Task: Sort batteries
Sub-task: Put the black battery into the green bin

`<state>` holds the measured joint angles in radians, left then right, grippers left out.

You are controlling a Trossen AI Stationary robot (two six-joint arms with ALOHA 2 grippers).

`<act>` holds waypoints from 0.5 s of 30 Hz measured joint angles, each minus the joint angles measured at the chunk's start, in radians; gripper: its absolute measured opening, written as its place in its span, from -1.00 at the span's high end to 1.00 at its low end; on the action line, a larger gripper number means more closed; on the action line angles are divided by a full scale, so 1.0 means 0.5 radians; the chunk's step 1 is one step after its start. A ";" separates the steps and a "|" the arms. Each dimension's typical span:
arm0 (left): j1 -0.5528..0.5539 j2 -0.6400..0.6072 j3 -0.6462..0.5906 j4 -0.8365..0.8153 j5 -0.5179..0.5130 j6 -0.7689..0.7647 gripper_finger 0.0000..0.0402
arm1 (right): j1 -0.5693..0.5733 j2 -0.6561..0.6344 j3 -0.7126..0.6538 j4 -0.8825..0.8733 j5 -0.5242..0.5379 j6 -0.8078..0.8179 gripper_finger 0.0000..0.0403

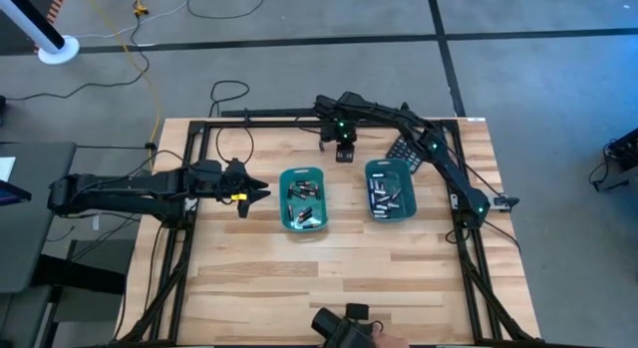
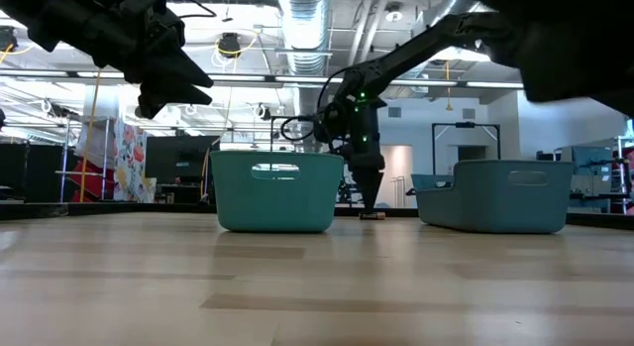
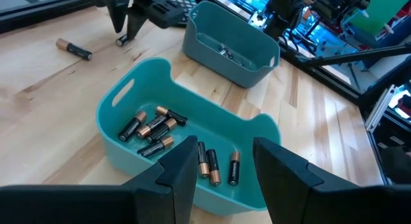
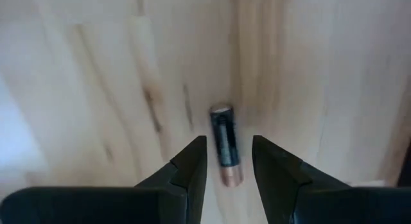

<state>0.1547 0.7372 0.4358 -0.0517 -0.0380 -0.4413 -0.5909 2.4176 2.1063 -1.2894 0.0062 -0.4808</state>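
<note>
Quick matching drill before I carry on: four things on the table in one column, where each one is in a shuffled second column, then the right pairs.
Things:
1. left hand
2. right hand
3. loose battery
4. calculator

Places:
A. lying on bare wood beyond the trays
B. at the far edge, by the right tray
C. open, over the loose battery
D. open, raised beside the left tray, which holds batteries

Pairs: 1-D, 2-C, 3-A, 4-B
</note>
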 joint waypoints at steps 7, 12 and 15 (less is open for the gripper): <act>0.000 0.001 0.000 0.000 0.000 -0.017 0.27 | -0.013 0.128 0.014 -0.036 0.022 0.045 0.32; 0.000 0.001 0.000 -0.001 0.000 -0.032 0.27 | 0.019 0.194 0.018 -0.016 0.134 0.121 0.46; 0.003 0.001 0.000 -0.003 0.000 -0.026 0.27 | 0.028 0.196 0.015 -0.009 0.170 0.123 0.62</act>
<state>0.1562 0.7376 0.4358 -0.0532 -0.0380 -0.4543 -0.5769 2.5156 2.1138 -1.2939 0.0912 -0.4193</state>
